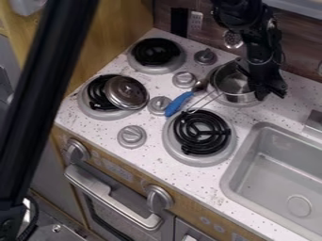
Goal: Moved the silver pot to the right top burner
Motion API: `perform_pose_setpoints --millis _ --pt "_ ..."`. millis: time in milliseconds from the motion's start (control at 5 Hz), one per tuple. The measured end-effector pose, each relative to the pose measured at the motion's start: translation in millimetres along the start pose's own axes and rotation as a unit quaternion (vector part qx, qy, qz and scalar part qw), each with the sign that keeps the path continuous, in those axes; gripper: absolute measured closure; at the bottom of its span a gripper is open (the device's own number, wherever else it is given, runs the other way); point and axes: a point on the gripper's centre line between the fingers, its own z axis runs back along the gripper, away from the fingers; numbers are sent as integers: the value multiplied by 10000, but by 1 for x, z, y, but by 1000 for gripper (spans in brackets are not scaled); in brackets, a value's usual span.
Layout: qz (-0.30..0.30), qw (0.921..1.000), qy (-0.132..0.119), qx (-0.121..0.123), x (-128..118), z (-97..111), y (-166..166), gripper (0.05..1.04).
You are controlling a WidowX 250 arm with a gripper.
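Blue handle [179,103]; white countertop [154,154], dark speckles; black coils [202,132].

The pot [239,98] is glossy metal, the sink [264,172] duller metal.

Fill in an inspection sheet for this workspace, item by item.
Surface: speckled white countertop, dark flecks throughout.
Job's things: silver pot over the right top burner, its handle pointing toward the bottom right burner.
Clutter: metal lid covering part of the bottom left burner; blue-handled utensil lying among the knobs.
Gripper: at the pot's right side; whether open or shut, cannot tell.
Cables: thin black cable curving at the lower left.
Surroundings: sink at right, oven door below, black bar across the left foreground.
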Motion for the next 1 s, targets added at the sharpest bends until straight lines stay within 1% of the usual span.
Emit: perform_pose_setpoints --millis 200,400,600,1000 --pt "-23 9998 122 152 9 -23 9 1013" --pt "42 9990 243 367 9 -36 21 1013" --pt "103 9988 249 403 11 -38 28 1013" --pt "206 9993 124 275 15 -40 27 995"
